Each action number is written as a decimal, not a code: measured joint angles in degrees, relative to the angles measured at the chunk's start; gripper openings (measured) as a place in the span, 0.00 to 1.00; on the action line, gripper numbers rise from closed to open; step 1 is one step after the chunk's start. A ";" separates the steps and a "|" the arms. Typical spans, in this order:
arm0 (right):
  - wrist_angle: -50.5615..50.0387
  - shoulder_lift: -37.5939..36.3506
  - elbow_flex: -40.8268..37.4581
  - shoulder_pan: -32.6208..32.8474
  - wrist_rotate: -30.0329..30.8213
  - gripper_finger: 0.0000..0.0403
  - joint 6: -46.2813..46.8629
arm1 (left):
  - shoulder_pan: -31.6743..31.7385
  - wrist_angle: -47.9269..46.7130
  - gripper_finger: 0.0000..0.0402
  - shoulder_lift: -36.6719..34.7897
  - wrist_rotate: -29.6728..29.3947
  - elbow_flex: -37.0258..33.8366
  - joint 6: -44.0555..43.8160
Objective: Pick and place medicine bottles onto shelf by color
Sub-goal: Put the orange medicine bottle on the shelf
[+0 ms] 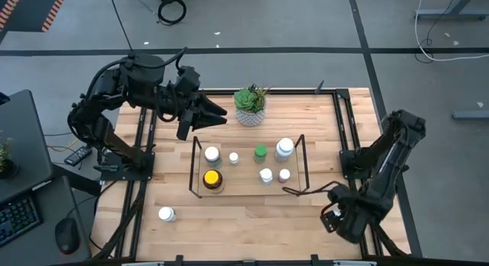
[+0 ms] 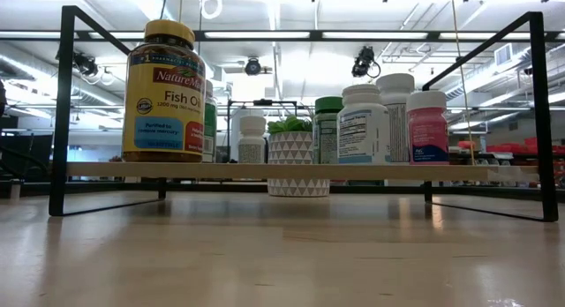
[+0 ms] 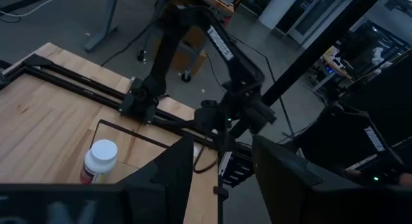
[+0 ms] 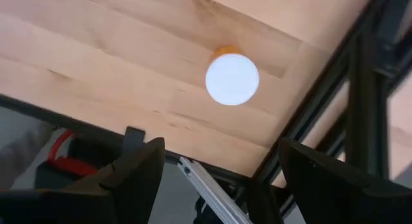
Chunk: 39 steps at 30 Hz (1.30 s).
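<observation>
The black wire shelf [image 1: 195,168] stands mid-table with several medicine bottles upright on its wooden floor: an amber yellow-capped one [image 1: 212,179], a green-capped one [image 1: 260,152], a pinkish one [image 1: 284,175] and white ones [image 1: 285,147]. Another white bottle [image 1: 166,214] stands on the table near the front left. My right gripper [image 4: 219,179] hangs open, pointing down, at the near right corner [image 1: 334,216]. A bottle seen from above, with a white top and an orange edge [image 4: 232,78], stands on the table ahead of it. My left gripper [image 1: 221,113] is raised over the far left, open and holding nothing.
A potted green plant [image 1: 250,105] stands behind the shelf. Black frame rails [image 1: 348,136] run along the table's sides, and one [image 4: 360,69] passes close by the bottle with the orange edge. Bare wood lies in front of the shelf [image 1: 252,216].
</observation>
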 joint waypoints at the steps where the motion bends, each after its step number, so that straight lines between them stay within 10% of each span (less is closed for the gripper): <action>1: 1.81 -1.26 -1.92 -0.11 0.02 0.77 -0.04 | 0.00 -0.06 0.42 0.00 0.00 0.00 -0.01; 39: 12.09 4.62 -13.08 -2.69 -3.64 0.76 0.42 | 0.00 -0.52 0.43 0.00 -0.22 0.00 -1.48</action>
